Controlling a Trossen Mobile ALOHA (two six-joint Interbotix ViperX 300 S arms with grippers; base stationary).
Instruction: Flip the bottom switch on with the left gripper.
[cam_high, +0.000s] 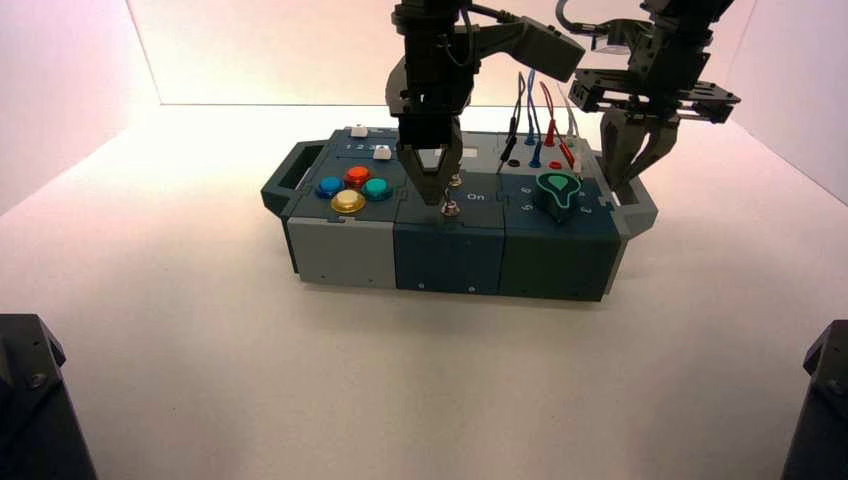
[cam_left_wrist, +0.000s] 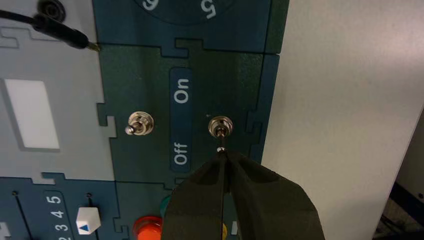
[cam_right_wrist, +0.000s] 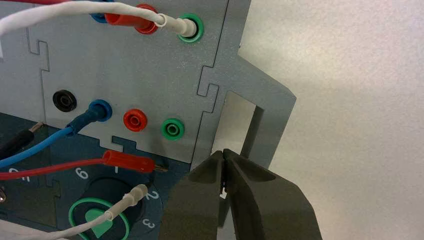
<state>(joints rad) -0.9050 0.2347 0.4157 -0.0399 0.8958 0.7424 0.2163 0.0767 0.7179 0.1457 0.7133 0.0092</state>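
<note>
Left gripper beside bottom switch, "Off", "On"; right gripper near handle.

Two matte-black segmented robot arms carry thin black cables. Tapering dark grippers have broad bases narrowing to slender tips.

And here, right in front of the right pincer's closed tips, sits the box's grey handle frame with its cut-out! Beside the pincer, a red plug lies loose, a white plug angles over the green-rimmed knob. Farther from the tips: green, then red sockets, a seated blue plug, a black socket!
</note>
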